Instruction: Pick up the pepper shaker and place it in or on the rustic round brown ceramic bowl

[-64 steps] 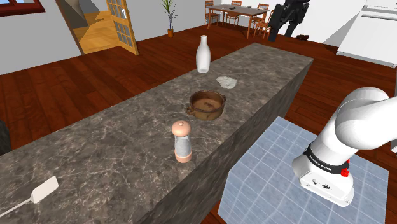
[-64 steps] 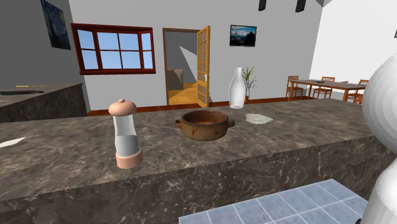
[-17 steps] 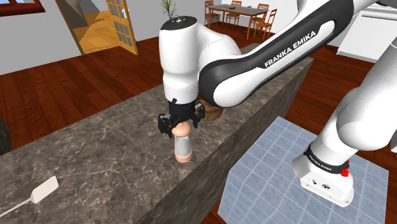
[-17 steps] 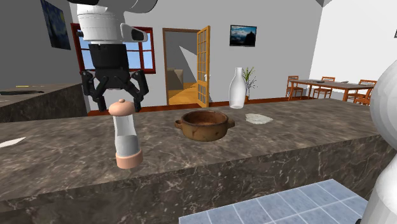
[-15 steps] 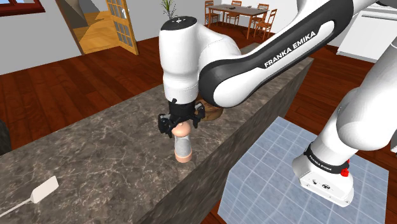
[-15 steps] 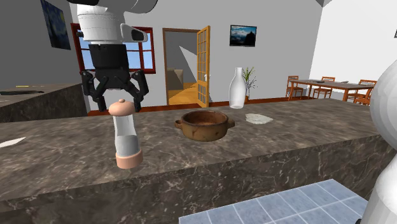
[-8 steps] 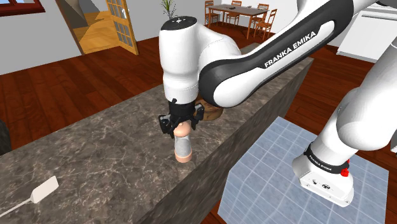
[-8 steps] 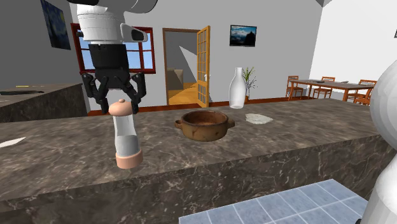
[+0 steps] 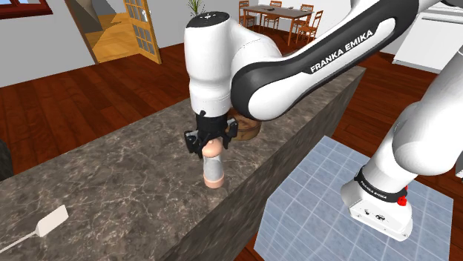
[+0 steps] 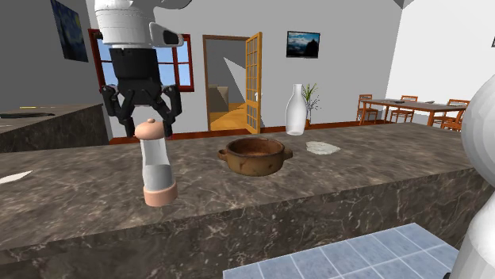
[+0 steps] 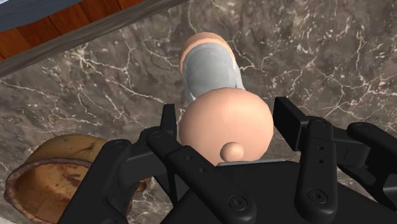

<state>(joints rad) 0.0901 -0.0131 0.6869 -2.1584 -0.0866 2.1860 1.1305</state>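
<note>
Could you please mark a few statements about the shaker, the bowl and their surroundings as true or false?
1. The gripper clasps the shaker by its pink cap. True.
2. The shaker lies inside the bowl. False: it is in the gripper's grip, apart from the bowl.
3. A white bottle stands on the counter beyond the bowl. True.
4. The bowl is blue. False: it is brown, with two small handles.
5. The door in the back wall is shut. False: it stands open.
</note>
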